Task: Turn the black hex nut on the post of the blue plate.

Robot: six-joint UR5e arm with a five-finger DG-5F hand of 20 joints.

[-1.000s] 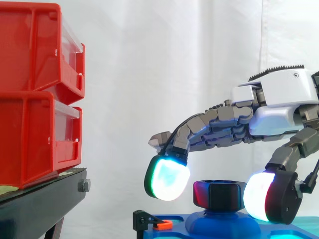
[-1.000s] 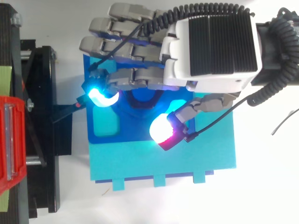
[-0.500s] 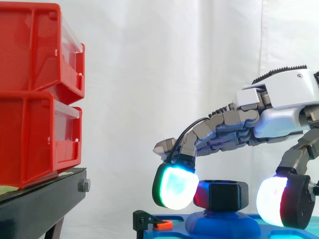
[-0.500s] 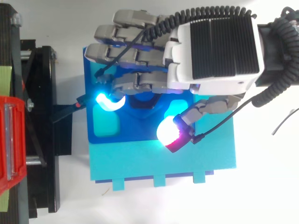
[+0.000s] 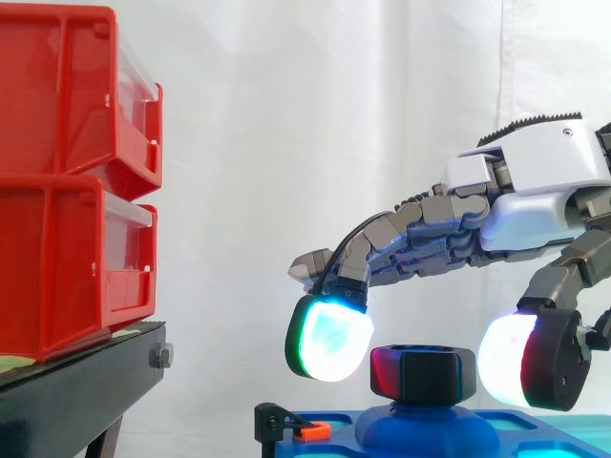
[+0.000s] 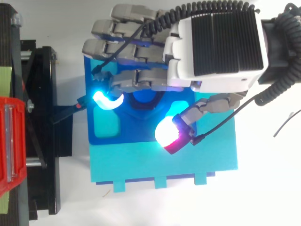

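Down at the foot of the side view, the black hex nut (image 5: 423, 374) sits squarely on the rounded blue post (image 5: 425, 426) of the blue plate (image 6: 136, 134). The hand (image 5: 539, 181) hangs right over it, reaching in from the right. Its fingers (image 5: 329, 341) are arched and spread. One cyan-green pad hangs just left of the nut and a little above it, and the thumb (image 5: 516, 372) glows white and red just to the right. White curtain (image 5: 286, 124) shows through on both sides: neither pad touches the nut, so nothing is pinched.

From above, the index finger covers only part of the nut; I can just make out its dark near rim between pad and thumb. The plate's lower part is cut off by the side view's bottom edge. A small black clip with an orange tab (image 5: 304, 429) sits at the plate's left end, too small to make out well. Red bins (image 5: 67, 181) rest on the black stand (image 5: 76, 391) well to the left, cropped at the edge.
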